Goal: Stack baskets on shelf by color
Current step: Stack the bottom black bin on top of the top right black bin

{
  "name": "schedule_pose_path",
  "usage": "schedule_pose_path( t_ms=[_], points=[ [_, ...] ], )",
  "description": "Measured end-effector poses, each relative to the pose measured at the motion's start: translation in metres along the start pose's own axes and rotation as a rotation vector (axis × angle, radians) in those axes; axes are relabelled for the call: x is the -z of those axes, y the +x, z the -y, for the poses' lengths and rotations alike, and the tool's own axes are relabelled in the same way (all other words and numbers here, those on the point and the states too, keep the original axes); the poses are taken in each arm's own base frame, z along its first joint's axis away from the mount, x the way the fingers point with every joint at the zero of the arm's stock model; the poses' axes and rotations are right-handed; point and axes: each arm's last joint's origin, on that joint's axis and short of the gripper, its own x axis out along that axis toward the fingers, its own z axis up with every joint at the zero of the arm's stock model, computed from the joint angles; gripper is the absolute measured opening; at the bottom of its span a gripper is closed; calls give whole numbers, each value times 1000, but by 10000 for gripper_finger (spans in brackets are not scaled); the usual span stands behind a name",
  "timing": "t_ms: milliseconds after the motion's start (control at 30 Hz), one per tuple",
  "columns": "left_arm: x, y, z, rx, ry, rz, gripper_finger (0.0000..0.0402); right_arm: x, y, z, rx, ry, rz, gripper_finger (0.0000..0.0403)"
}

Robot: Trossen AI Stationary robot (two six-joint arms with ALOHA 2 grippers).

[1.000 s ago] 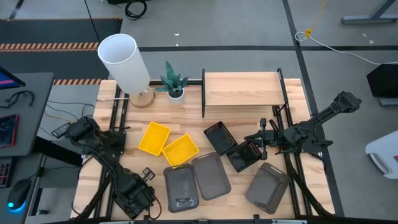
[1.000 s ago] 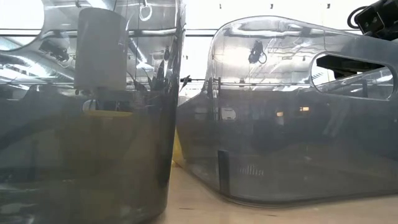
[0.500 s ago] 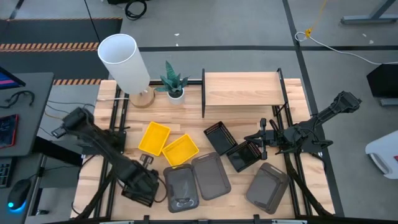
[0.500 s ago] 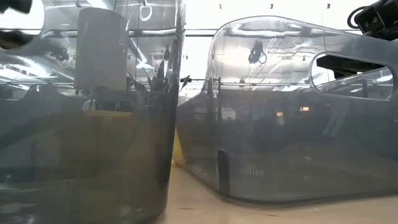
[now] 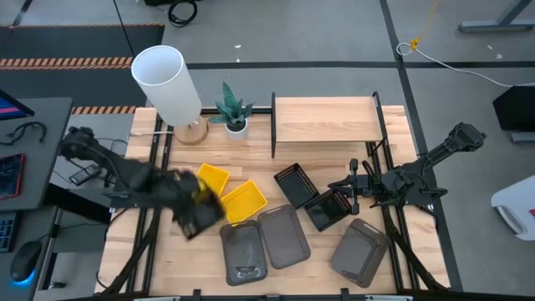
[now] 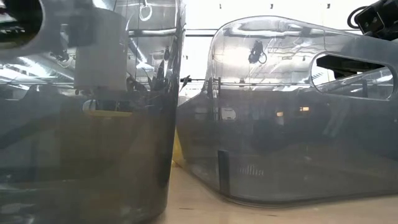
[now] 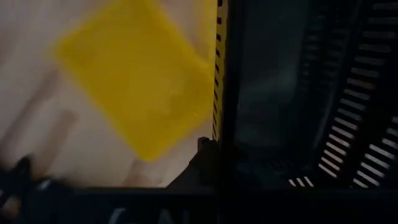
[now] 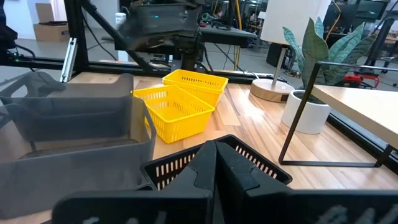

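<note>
My left gripper (image 5: 196, 216) is over the table beside the two yellow baskets (image 5: 206, 184) (image 5: 242, 201), shut on a black mesh basket (image 7: 298, 124). A yellow basket (image 7: 143, 87) shows below it in the left wrist view. My right gripper (image 5: 344, 197) is shut at the far edge of a second black mesh basket (image 5: 328, 209), which rests on the table beside a third (image 5: 292, 184). Three dark grey baskets (image 5: 243, 251) (image 5: 284, 236) (image 5: 359, 249) lie near the front edge. The shelf (image 5: 326, 119) stands at the far side. My left gripper has the black mesh basket by one slotted wall (image 7: 221, 93), seen edge-on, with the basket's inside to one side of it. One finger shows as a dark shape at the wall's lower end. The basket is lifted clear of the table. My right gripper's shut fingertips (image 8: 216, 149) meet the rim corner (image 8: 219, 139) of the black basket; I cannot tell whether they touch it.
A white lamp (image 5: 167, 79) and a potted plant (image 5: 232, 109) stand at the far left, beside the shelf. Two grey baskets (image 6: 81, 155) (image 6: 280, 124) fill the low view. Bare wood shows between the shelf and the baskets (image 5: 334, 163).
My left gripper has gone from the table's near left corner toward the far edge, up to the yellow baskets, carrying the black mesh basket with it.
</note>
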Motion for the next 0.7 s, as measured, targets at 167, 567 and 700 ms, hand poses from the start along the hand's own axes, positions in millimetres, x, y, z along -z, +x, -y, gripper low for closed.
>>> schedule_pose_path(
  t_ms=[167,567,700],
  points=[
    [-13,-7,-34,-127,-373,80,3,0,0,0,0,0,0,14],
    [-42,18,-54,-222,-506,-81,3,0,0,0,0,0,1,14],
    [-49,29,-55,-267,-468,-138,3,0,0,0,0,0,1,14]
  ],
)
